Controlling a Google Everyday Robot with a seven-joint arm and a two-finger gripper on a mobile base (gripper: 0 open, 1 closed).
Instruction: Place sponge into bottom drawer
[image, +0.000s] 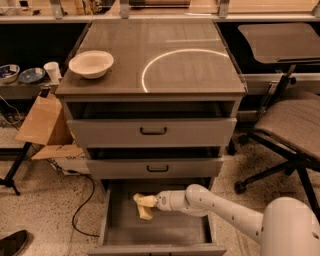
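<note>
Yellow sponge (145, 212) is at your opening gripper (151, 201), lower centre of frame, inside the open bottom drawer (170, 230), left of its middle.

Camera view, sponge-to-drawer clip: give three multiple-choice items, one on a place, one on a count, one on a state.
1. Where is the sponge? A) on the chair B) within the bottom drawer, at the gripper C) on the floor
2. How many bowls stand on the cabinet top? A) one B) two C) three
3. The bottom drawer is: A) shut B) pulled open C) removed
Answers: 1 B, it shows yellow at the gripper, over the drawer's grey interior; 2 A, only the white bowl stands there; 3 B, its interior is exposed.
</note>
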